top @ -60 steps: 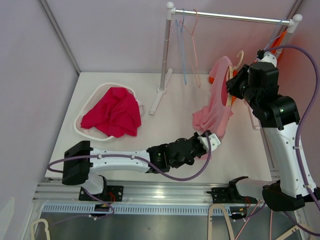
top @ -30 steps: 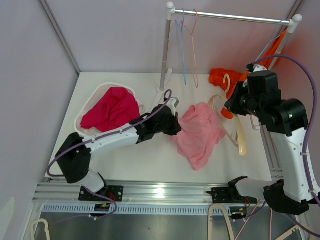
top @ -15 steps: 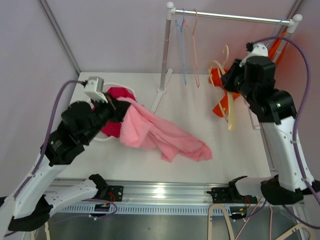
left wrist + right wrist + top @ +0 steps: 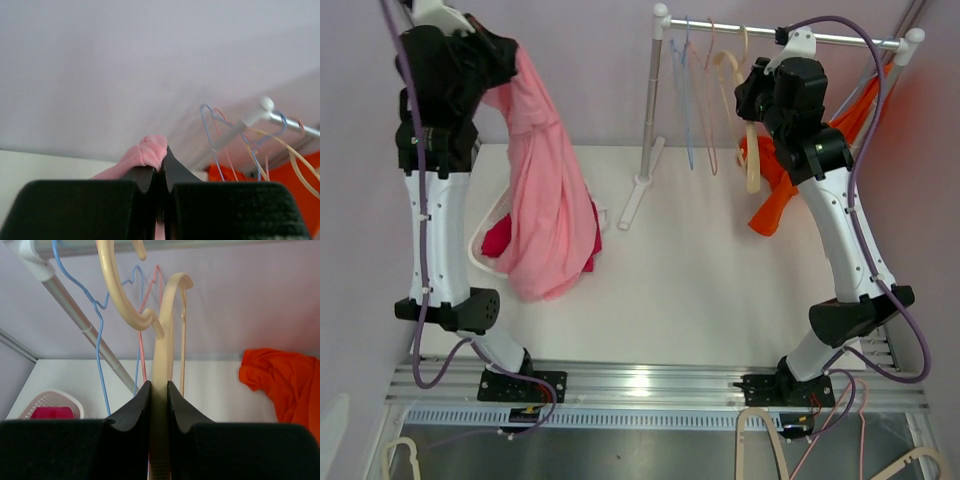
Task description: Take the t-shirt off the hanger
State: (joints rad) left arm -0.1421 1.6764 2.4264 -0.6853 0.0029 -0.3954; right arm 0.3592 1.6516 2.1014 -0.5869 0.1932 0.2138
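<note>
**Fig.** The t-shirt [image 4: 545,200] hung clear of the hanger [image 4: 161,360], clamped in the raised left pincer [image 4: 159,167] over the basket [image 4: 476,257]. The right pincer [image 4: 159,390] gripped the bare hanger; only setting-down seemed left.

The shirt [image 4: 545,200] is hanging over the basket [image 4: 476,258] at the table's [image 4: 720,300] left edge. The rack [image 4: 650,110] is standing at the back edge, with the hanger [image 4: 752,150] up by its rail [image 4: 820,38], right of the wire hangers [image 4: 687,100].
</note>
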